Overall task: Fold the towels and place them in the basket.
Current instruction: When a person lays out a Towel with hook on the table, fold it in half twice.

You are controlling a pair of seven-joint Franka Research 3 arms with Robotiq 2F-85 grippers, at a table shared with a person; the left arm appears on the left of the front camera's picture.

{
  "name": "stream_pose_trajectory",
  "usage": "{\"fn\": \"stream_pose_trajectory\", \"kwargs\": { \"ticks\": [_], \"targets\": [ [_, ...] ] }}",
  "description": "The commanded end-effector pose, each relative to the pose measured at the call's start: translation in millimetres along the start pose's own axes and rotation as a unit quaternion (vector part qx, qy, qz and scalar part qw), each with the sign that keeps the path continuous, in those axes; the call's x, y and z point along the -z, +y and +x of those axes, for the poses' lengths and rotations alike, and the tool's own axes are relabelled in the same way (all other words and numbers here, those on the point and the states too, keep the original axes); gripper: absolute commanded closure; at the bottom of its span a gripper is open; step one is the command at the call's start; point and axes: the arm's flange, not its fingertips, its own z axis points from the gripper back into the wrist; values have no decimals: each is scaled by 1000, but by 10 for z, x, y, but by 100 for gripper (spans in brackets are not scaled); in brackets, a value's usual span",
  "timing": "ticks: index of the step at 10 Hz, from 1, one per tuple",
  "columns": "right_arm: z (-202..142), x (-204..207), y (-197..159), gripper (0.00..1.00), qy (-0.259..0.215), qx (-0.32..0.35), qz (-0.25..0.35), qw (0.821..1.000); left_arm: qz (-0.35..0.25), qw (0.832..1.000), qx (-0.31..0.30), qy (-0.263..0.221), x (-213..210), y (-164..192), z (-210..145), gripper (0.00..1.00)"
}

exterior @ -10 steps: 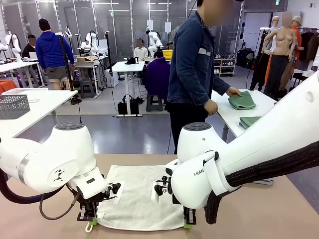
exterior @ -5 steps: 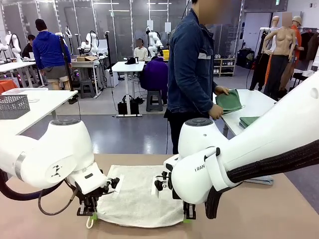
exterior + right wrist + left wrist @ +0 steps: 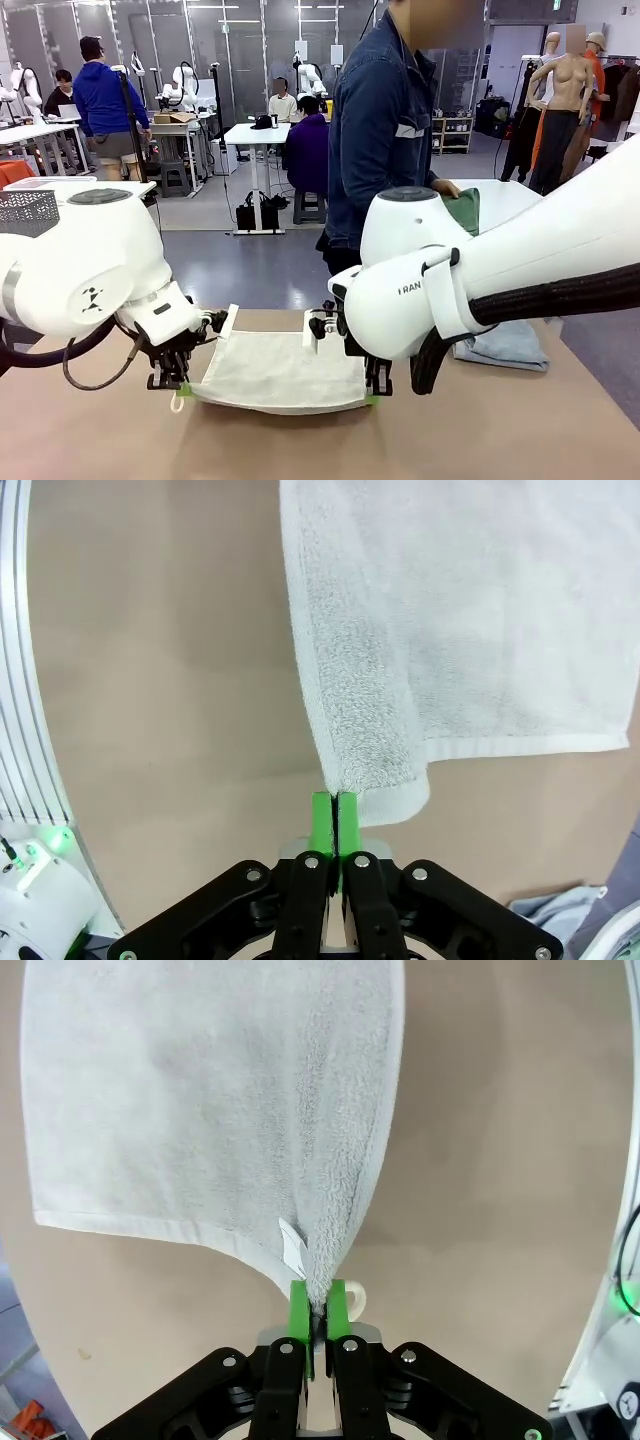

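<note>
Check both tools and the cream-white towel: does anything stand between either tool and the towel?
Nothing visible does. The left tool and the right tool are each shut on a near corner of the towel, pinching the cloth directly, with its near edge raised off the table.

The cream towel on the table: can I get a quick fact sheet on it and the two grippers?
towel: cream-white, near edge held off the table, sagging in the middle
left gripper: shut on one near corner
right gripper: shut on the other near corner
other towel: blue-grey, lying at the table's right side
</note>
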Motion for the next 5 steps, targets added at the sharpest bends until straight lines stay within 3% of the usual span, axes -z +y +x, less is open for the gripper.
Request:
{"fn": "stream_pose_trajectory", "kwargs": {
  "ticks": [1, 5],
  "targets": [
    [-45, -119, -38, 98, 2, -13, -1, 1000, -13, 1000, 17, -4, -116, 55, 56, 93],
    [-8, -168, -109, 98, 2, -8, -3, 1000, -16, 1000, 5, 10, -174, 186, 157, 93]
  ]
}}
